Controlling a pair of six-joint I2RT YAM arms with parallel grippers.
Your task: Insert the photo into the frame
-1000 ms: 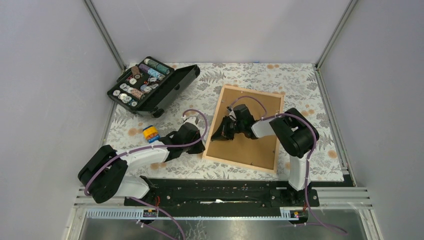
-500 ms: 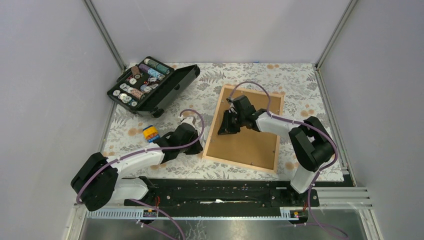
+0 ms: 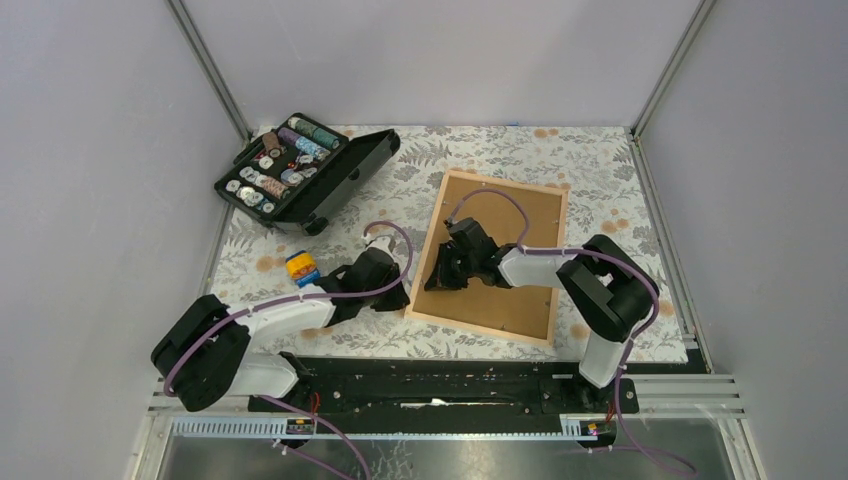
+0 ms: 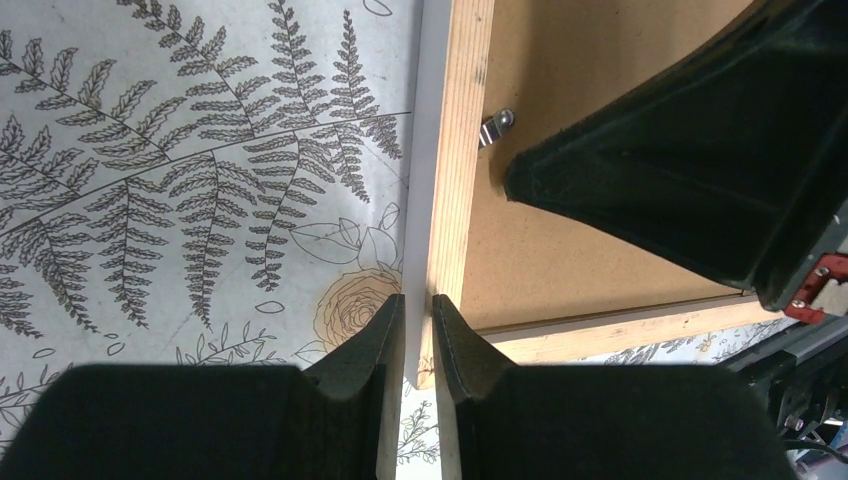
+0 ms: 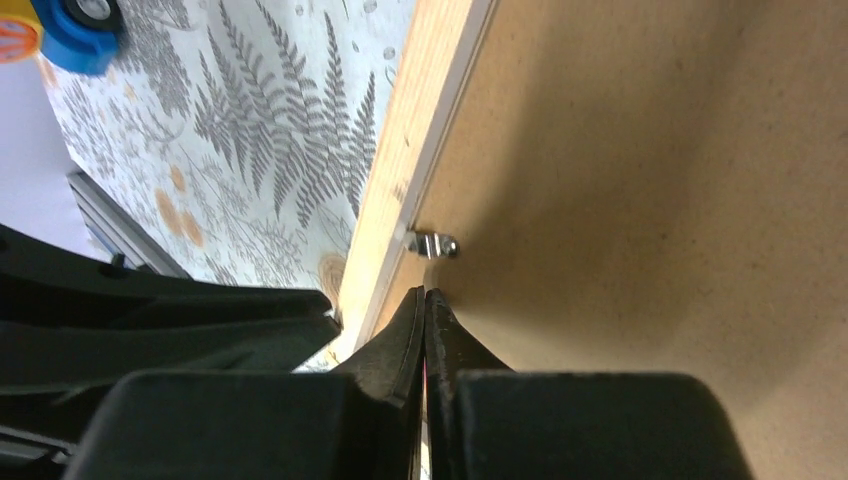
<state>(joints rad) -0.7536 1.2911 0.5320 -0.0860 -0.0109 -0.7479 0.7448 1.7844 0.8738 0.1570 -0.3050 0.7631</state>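
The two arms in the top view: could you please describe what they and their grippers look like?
Both the left arm and the right arm have white links between bulky black joints. A purple cable loops along each. The left gripper and right gripper are black, with tapered, wedge-shaped fingers.

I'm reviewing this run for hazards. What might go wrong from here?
The shut right end effector has its tips at the backing board beside the metal tab; it may slip past the tab or gouge the board. The left end effector pinches the frame only by its thin edge near a corner, so it might twist or slide free.
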